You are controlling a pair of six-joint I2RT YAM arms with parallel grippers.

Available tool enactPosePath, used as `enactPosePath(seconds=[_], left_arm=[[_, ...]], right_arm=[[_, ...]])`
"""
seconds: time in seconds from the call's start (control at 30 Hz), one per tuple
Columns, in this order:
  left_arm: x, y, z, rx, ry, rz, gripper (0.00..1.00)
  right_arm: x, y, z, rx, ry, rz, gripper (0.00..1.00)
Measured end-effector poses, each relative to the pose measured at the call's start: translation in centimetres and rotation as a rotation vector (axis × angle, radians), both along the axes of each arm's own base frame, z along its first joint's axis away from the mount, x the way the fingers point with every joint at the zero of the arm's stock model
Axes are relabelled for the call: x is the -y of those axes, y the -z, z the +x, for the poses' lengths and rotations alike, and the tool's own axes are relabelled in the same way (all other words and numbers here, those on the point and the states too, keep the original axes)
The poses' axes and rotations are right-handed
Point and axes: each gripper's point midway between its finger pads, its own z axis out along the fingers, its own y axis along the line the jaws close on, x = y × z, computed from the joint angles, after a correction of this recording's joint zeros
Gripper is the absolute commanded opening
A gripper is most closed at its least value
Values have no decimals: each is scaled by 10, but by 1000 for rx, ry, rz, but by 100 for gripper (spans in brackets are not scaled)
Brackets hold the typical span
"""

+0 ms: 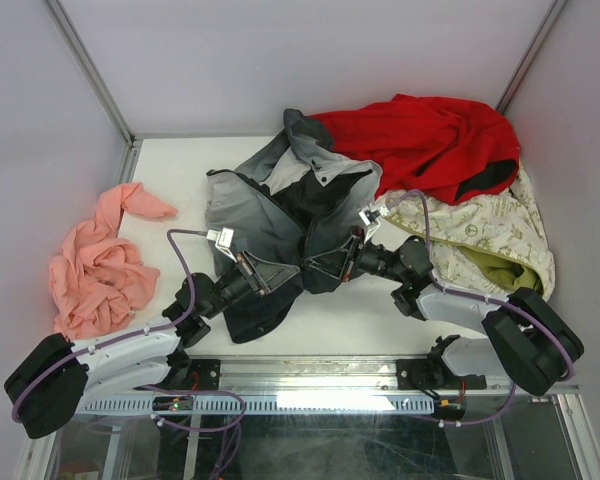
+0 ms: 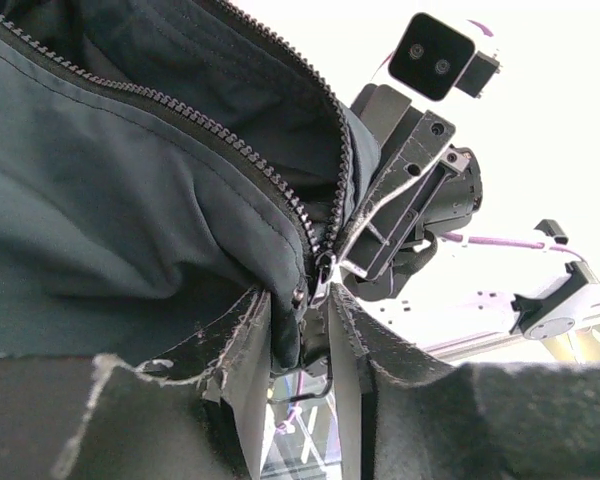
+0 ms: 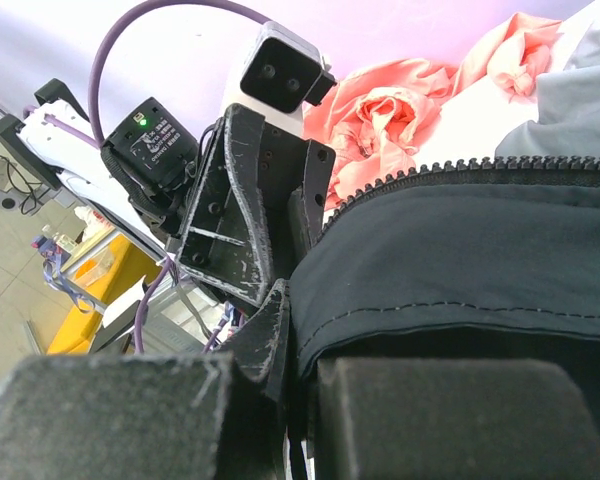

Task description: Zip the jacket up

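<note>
The jacket [image 1: 270, 205] lies crumpled mid-table, charcoal and light grey, its front spread apart. Both grippers meet at its near hem. My left gripper [image 1: 286, 272] points right; in the left wrist view its jaws [image 2: 305, 302] stand a little apart, and the hem's end and the zipper slider [image 2: 323, 272] hang between them. The two rows of zipper teeth [image 2: 230, 145] run up and left from the slider, unjoined. My right gripper [image 1: 325, 263] faces it, shut on a fold of the dark jacket fabric [image 3: 460, 260] beside a row of zipper teeth [image 3: 460, 168].
A red garment [image 1: 430, 145] lies at the back right over a cream patterned cloth [image 1: 495, 230]. A pink cloth [image 1: 100, 260] is bunched at the left. Grey walls close in the table on three sides.
</note>
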Motion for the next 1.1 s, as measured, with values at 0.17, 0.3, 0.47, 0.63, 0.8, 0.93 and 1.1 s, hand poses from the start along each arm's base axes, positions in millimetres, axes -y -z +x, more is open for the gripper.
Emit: enactPosePath(seconds=[0.17,0.3,0.47,0.63,0.8,0.93,1.1], left_arm=[[0,3,3,-10,-11,2,14],[2,4,4,-16,-10,1,0],[3,5,3,-16,2,1,0],[4,9,2,-23,18,24,0],[6,8,3,-25,23,35,0],[6,9,6,-37,16,47,0],[14,15,12,-78,52,91,0]], right_arm=[[-1,-2,-2,6,-5,6,0],[-2,-1,-3,4,-9,4,0],[-2,0,-1,3,8,3,0],[-1,6,8,-1,49,-28,0],[-1,4,15,2,66,-57,0],[-2,6,21,-14,76,-85,0],[13,15,28,-33,139,-159,48]])
